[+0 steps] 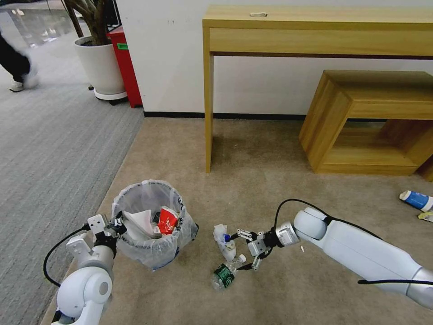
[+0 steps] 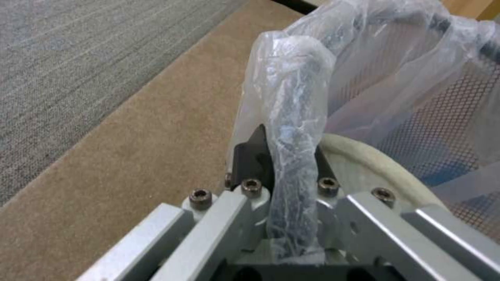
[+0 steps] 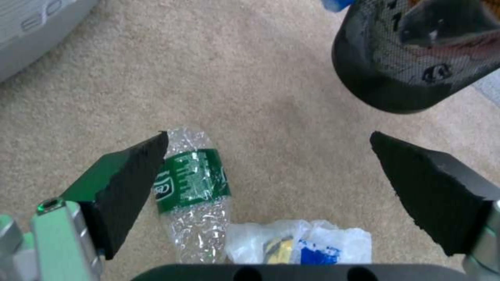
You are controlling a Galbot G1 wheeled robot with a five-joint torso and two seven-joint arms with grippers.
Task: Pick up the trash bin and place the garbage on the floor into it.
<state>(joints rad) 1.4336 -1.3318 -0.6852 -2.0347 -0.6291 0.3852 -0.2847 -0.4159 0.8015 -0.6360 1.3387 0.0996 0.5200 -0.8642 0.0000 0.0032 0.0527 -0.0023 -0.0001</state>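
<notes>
Black mesh trash bin [image 1: 151, 225] under a clear liner, green-labelled clear bottle [image 1: 224, 275], red-and-white packet [image 1: 167, 220], beige carpet [image 1: 270, 180] beside grey striped carpet [image 1: 54, 149].

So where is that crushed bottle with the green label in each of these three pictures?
Head view: the bottle lies on the beige carpet, low centre, just off the right gripper.
Right wrist view: bottle beside one open finger.
Left wrist view: not in it.
Shared landmark: the trash bin.
</notes>
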